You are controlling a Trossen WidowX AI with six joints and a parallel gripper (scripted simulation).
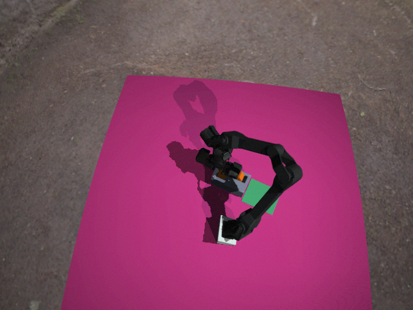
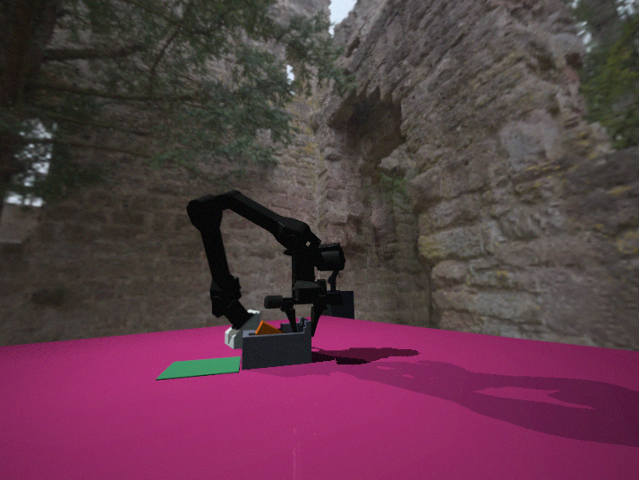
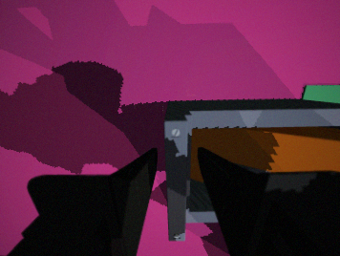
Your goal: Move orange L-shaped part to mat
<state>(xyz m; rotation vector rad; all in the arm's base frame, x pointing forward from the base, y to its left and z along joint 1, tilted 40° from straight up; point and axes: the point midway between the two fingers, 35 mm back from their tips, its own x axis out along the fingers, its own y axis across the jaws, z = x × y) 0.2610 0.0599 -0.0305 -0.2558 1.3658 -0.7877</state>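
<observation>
The orange part point(image 1: 240, 176) point(image 2: 267, 328) point(image 3: 296, 148) lies tilted in the grey tray point(image 2: 276, 351) point(image 3: 229, 117). In the exterior view its end nearer the mat stands above the tray rim, and it slopes down toward the gripper. My gripper point(image 2: 304, 333) point(image 3: 177, 152) is part-open and holds nothing. It points down astride the tray's end wall, one finger outside the tray and one inside over the part's low L-shaped end. Whether that finger touches the part is hidden. The green mat point(image 1: 255, 193) point(image 2: 203, 366) point(image 3: 325, 93) lies beside the tray's other end.
The arm's white base point(image 1: 227, 242) point(image 2: 232, 338) stands on the magenta table point(image 1: 150, 233). The arm arches over part of the mat in the top view. A dark box-like object point(image 2: 346, 304) shows behind the gripper in the exterior view.
</observation>
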